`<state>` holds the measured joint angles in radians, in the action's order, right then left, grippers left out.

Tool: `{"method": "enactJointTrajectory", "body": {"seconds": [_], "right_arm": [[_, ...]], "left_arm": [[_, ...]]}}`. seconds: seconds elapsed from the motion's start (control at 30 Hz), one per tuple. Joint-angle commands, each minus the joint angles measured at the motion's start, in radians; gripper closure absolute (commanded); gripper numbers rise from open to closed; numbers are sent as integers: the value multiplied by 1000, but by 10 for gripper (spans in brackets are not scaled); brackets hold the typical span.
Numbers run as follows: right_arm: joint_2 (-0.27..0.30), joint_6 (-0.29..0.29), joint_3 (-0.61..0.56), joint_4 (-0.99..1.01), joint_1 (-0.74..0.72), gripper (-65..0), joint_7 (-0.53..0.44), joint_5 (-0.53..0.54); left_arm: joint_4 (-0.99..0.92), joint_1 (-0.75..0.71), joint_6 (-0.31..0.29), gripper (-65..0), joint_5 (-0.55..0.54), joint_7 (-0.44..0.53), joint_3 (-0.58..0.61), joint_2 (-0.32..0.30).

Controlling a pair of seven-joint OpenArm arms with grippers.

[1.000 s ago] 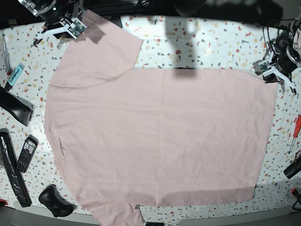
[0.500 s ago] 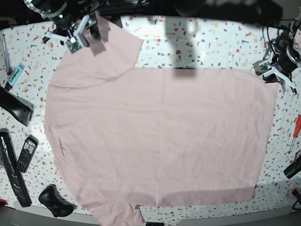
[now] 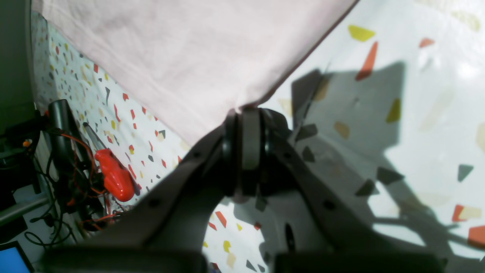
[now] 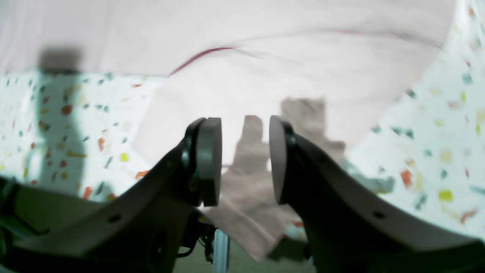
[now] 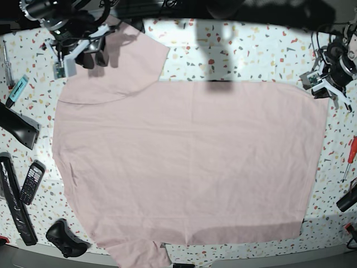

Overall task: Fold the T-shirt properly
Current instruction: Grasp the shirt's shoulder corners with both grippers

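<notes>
The pale pink T-shirt (image 5: pixel 189 162) lies spread flat on the speckled table, plain side up, with one sleeve (image 5: pixel 120 64) at the top left. My right gripper (image 5: pixel 83 56) is open and hovers over that sleeve's outer edge. In the right wrist view its jaws (image 4: pixel 245 159) stand apart with pink cloth (image 4: pixel 265 76) below them. My left gripper (image 5: pixel 319 86) is at the shirt's top right corner. In the left wrist view it (image 3: pixel 246 113) is shut, with the shirt's corner (image 3: pixel 212 57) running into its tips.
Along the left edge lie a teal marker (image 5: pixel 18 89), a black box (image 5: pixel 17 125), a phone (image 5: pixel 32 181), a long black case (image 5: pixel 14 206) and a game controller (image 5: pixel 66 237). A red screwdriver (image 5: pixel 351 151) lies right of the shirt, also in the left wrist view (image 3: pixel 115 178).
My right arm has swung left and down along the top left sleeve and turned. The left arm and the shirt have not moved.
</notes>
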<state>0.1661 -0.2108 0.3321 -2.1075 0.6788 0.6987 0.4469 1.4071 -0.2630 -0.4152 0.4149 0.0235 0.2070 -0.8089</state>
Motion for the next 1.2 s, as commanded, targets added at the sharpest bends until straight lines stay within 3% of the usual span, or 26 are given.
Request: {"method": "enactJointTrajectory", "body": {"seconds": [0.0,0.27,0.53,0.7,0.8,0.97,1.17], "right_arm": [[5,-3,29,3,3,-200,-8,20],[5,-116,167,190,-11,-200,-2,141],[-11,-119,171,227,-35,-211,-6,105],[-28,-118,171,228,-35,-344,-19,72],[-28,-72,171,240,-39,-343,0,81],[-28,-66,171,337,-101,-342,29,116],[-29,-129,171,415,-172,-338,73,188]], "left_arm": [[6,2,-7,0,-4,3,-8,-17],[6,2,-7,0,-4,3,-8,-17],[6,2,-7,0,-5,4,-8,-17],[6,2,-7,0,-5,4,-8,-17],[6,2,-6,0,-5,4,-8,-17],[6,2,-7,0,-55,4,-8,-17],[6,2,-7,0,-76,3,-8,-17]]}}
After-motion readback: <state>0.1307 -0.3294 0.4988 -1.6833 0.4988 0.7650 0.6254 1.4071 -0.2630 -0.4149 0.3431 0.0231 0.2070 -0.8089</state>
